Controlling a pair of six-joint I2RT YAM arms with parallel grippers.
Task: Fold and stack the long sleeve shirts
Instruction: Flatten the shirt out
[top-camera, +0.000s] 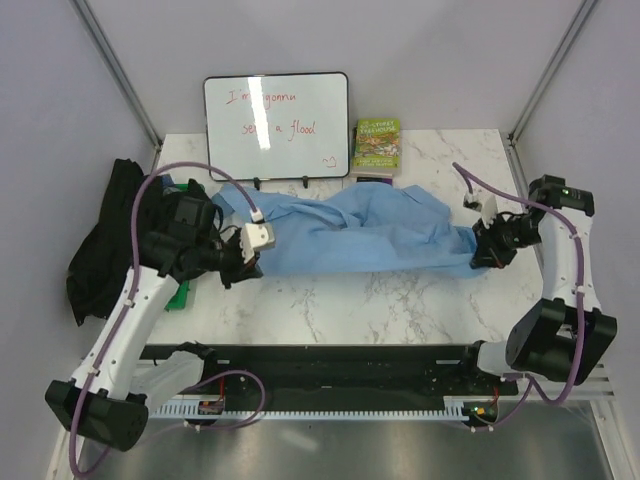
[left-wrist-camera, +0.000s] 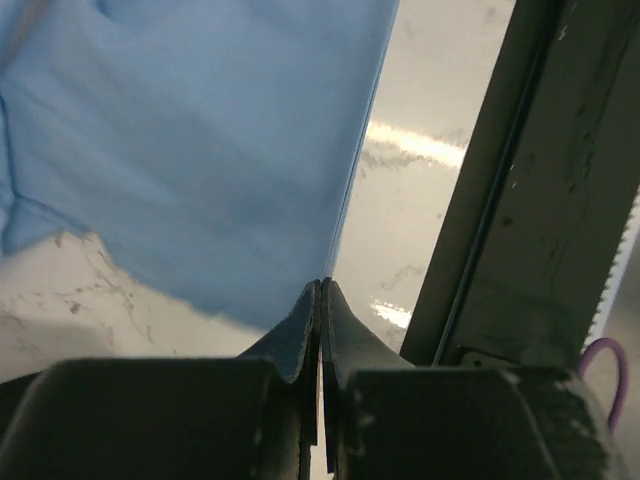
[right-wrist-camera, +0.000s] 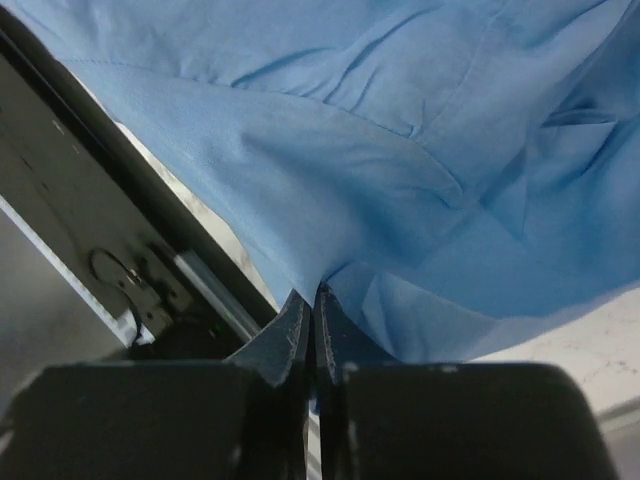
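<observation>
Big picture first: the marble counter (top-camera: 400, 310) has the light blue shirt (top-camera: 360, 235) stretched across it left to right, so its long axis runs pretty much straight from one arm to the other. The black shirt (top-camera: 105, 240) is bunched up at the far left edge of the counter, partly draped over the side and partly behind the left arm. That arm is clearly the closer one to it.

Both hands are on the blue one. The left hand (left-wrist-camera: 321, 290) is clamped tight at the shirt's left end with a hem edge running right into the fingertips. It looks like a really thin bite to me. The right hand (right-wrist-camera: 312, 300) is closed on a fold of blue cloth at the right end, and that one looks more solid.

So whatever fold comes next, I'd guess it depends on keeping that span taut between them.

Hard to make out: where the sleeves and collar are in all those wrinkles, and how much black shirt hangs off the edge.
</observation>
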